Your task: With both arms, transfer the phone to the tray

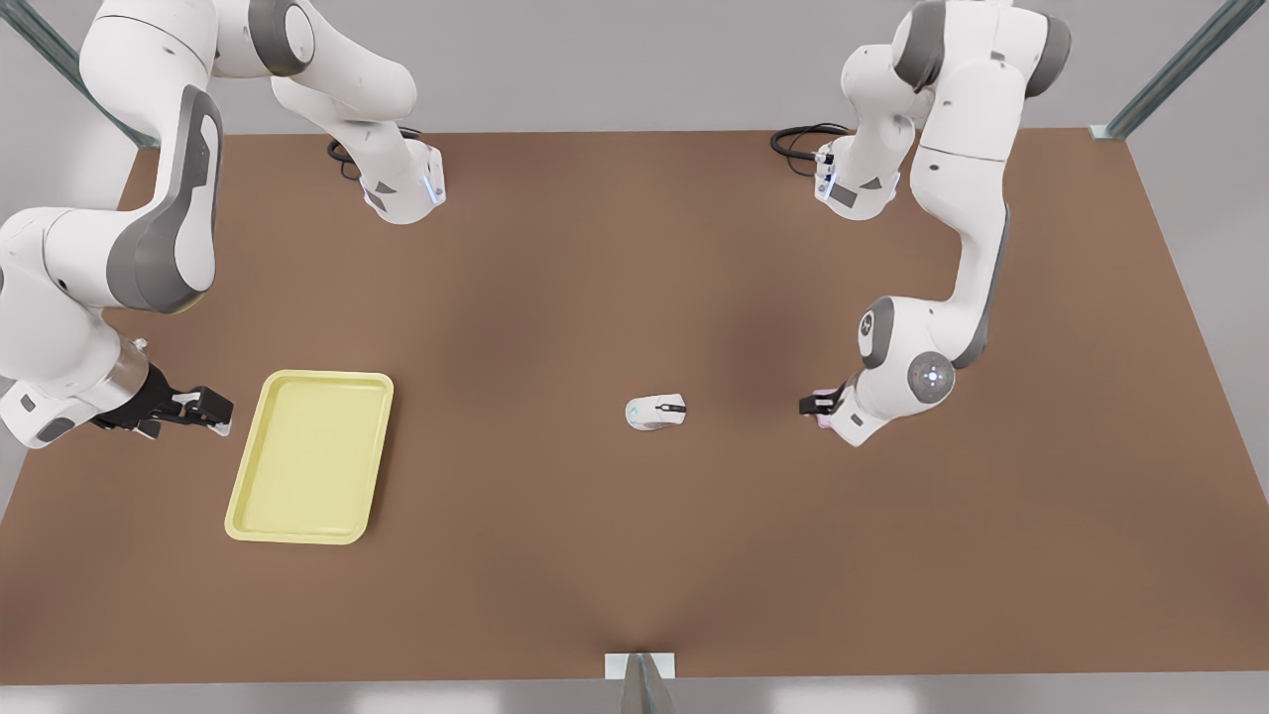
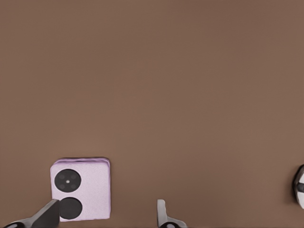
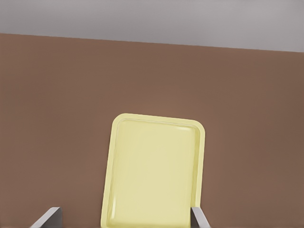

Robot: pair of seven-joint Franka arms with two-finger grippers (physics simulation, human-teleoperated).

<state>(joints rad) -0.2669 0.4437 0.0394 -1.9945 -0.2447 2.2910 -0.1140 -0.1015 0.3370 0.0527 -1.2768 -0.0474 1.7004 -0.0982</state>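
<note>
Front: left gripper over phone at front view's right, well apart from tray. L wrist: jaws spread, phone on counter, ungrasped. R wrist: right gripper jaws spread, facing tray. All left to do.

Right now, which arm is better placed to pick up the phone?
The left. The left gripper hangs open right above the phone, at the front view's right. The right gripper waits open beside the tray, far across the table.
</note>
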